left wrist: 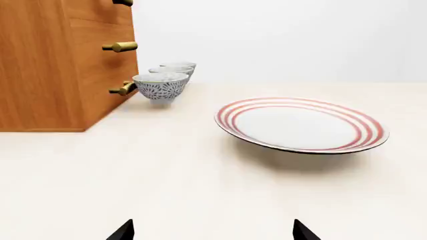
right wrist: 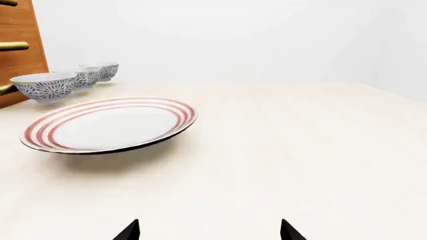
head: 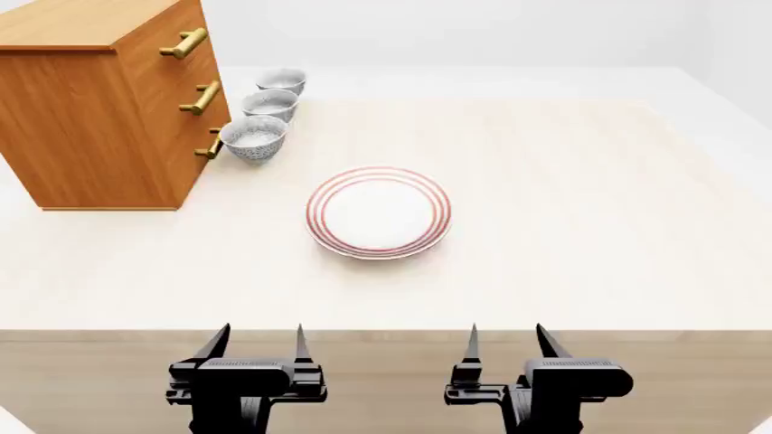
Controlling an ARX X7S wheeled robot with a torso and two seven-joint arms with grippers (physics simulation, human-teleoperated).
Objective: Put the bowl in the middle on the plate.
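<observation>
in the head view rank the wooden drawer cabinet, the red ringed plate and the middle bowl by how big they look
1. wooden drawer cabinet, largest.
2. plate.
3. middle bowl, smallest; it sits farther from the camera than the plate, but is still clearly narrower.

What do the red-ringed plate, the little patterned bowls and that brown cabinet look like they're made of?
The plate looks like glazed ceramic: smooth white, painted red rings. The three bowls look like similar ceramic with a grey-blue printed pattern. The cabinet looks like grained wood with brass-coloured handles. Being renders, these are guesses.

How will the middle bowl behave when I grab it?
The middle bowl looks rigid and glazed, so probably slippery. Its narrow foot suggests it may tip if nudged. Neighbouring bowls sit close on both sides, so it likely bumps them.
</observation>
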